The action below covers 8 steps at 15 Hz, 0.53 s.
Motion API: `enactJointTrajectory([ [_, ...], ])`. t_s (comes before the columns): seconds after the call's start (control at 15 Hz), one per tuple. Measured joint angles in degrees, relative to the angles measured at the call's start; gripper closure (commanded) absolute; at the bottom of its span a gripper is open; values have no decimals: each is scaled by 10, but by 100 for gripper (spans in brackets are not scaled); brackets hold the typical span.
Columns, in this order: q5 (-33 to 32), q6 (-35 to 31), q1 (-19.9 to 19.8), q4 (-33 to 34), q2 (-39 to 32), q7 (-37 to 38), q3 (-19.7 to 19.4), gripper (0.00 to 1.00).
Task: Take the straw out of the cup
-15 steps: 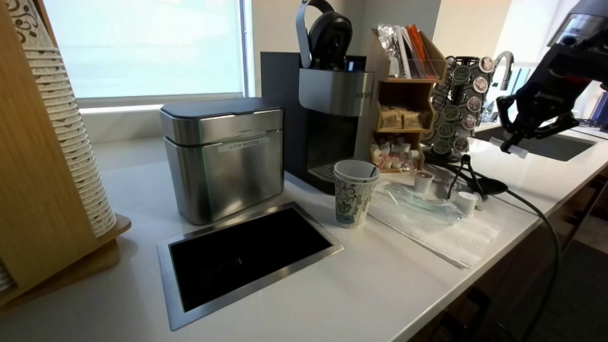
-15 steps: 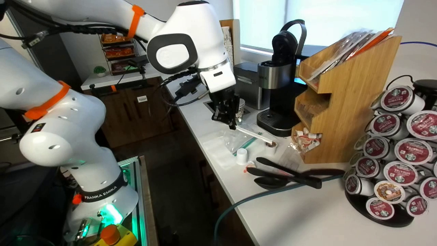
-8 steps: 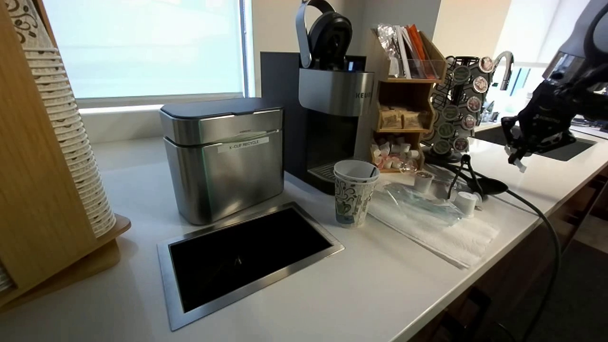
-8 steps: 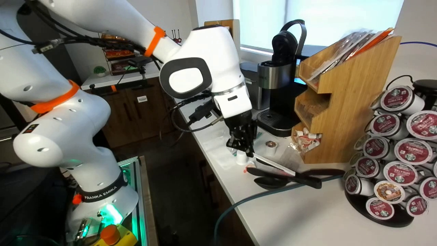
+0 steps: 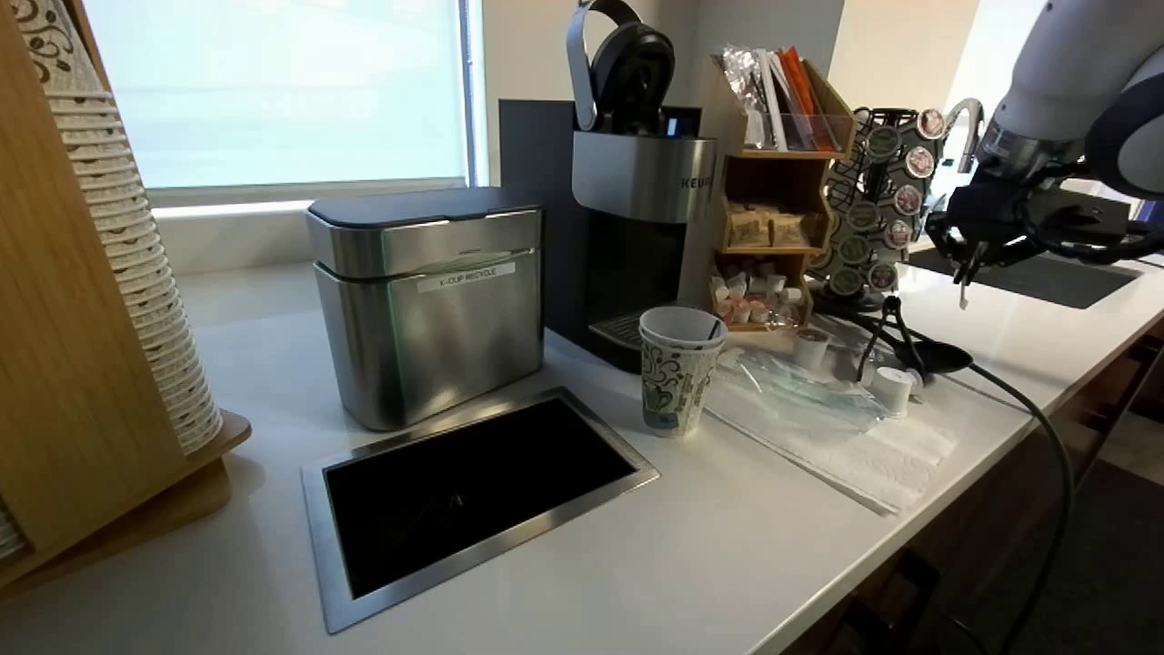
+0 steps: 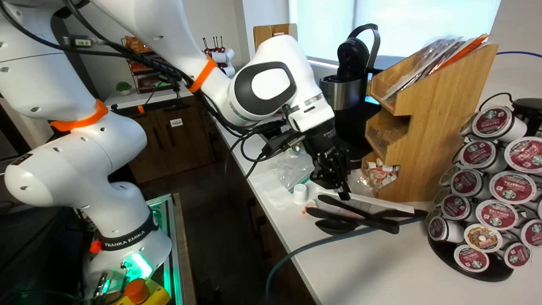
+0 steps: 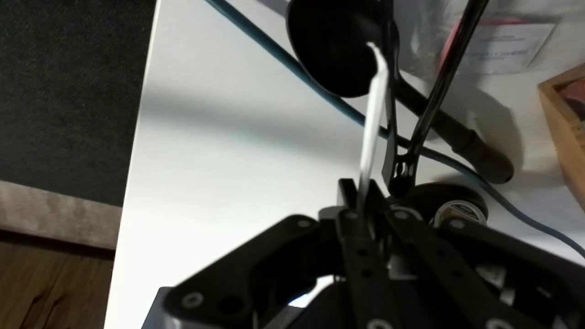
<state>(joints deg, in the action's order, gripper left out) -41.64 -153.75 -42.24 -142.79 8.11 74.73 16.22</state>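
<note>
The straw (image 7: 372,114) is thin and whitish and is held by my gripper (image 7: 360,192), whose fingers are shut on it. It sticks out beyond the fingertips in the wrist view, its far end looking bent or uneven. In both exterior views the straw (image 6: 383,202) (image 5: 964,297) is in the air above the black utensils, well away from the cup. The gripper (image 6: 344,195) (image 5: 969,271) is past the utensils' side of the counter. The white paper cup (image 5: 675,382) with green printing stands upright beside the coffee machine; a thin dark stick shows inside its rim. The arm hides the cup in an exterior view.
Black utensils (image 7: 338,50) and a blue-green cable (image 7: 274,48) lie below the gripper. A wooden organizer (image 6: 440,140) and a pod rack (image 6: 470,271) stand nearby. The coffee machine (image 5: 637,182), metal recycle box (image 5: 455,318) and a framed counter opening (image 5: 587,509) are near the cup.
My gripper has moved with the straw away from the cup's side, over the utensils toward the pod rack, and the wrist has turned. The cup has not moved.
</note>
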Motion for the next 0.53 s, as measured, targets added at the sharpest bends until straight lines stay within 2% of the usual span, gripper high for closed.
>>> enactJointTrajectory([
  [0.2,-71,41,61,22,-22,78,-45,36],
  [0.4,-79,56,136,35,-43,109,-110,12],
  [0.53,-58,56,181,37,-46,119,-147,0],
])
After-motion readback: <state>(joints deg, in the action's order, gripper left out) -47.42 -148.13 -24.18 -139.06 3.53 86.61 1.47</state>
